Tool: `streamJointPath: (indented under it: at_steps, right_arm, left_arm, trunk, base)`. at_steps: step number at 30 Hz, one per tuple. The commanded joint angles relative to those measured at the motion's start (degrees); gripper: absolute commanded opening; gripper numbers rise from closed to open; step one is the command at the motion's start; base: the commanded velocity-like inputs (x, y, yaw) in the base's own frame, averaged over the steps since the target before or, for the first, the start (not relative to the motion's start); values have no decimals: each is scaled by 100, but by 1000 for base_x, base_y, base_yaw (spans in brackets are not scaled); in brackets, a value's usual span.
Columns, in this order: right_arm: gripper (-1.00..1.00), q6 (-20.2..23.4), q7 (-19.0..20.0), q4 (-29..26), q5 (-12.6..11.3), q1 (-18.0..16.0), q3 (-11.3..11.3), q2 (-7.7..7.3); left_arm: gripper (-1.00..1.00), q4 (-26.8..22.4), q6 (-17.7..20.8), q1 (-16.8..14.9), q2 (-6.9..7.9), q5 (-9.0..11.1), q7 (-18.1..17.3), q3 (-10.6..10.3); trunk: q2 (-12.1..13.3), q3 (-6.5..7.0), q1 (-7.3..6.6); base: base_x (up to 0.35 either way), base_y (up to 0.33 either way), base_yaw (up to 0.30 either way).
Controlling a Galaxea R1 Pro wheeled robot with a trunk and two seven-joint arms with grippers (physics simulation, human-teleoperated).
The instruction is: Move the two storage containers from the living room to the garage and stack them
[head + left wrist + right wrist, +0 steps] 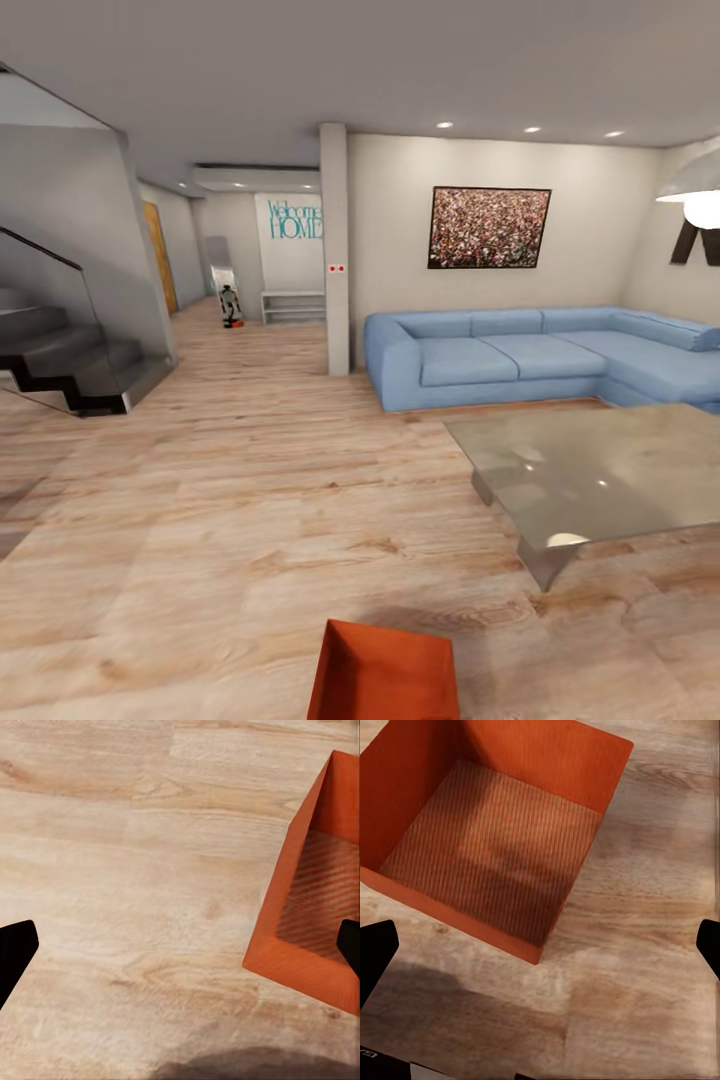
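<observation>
Both pincers, left (pixel 180 945) and right (pixel 540 945), hang released above one storage container (pixel 385 672). It sits ungrasped on the living room's wood floor (pixel 200 520), so carrying and stacking remain.

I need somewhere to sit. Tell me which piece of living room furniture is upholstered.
The light-blue sectional sofa against the wall under the framed picture; the coffee table in front of it is hard, grey and glassy.

Orange-red storage container (pixel 319 900) on wood plank floor (pixel 135 870); left end effector (pixel 180 949) fingertips spread, holding nothing.
</observation>
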Motion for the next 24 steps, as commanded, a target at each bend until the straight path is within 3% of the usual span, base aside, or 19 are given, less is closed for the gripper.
streamJointPath:
  at_steps: [1,15,24]
  right_arm:
    - [100,-5,16,-8,3,2,1,-2]
    - [100,-5,16,-8,3,2,1,-2]
    - [100,-5,16,-8,3,2,-3,-2]
  left_arm:
    - [100,2,-16,-2,-1,42,1,-22]
    - [100,2,-16,-2,-1,42,1,-22]
    - [100,2,-16,-2,-1,42,1,-22]
  trunk:
    - [-3,-5,0]
    - [-3,-5,0]
    - [-3,-5,0]
  base:
    - [0,0,-253]
    - [0,0,-265]
    - [0,0,-19]
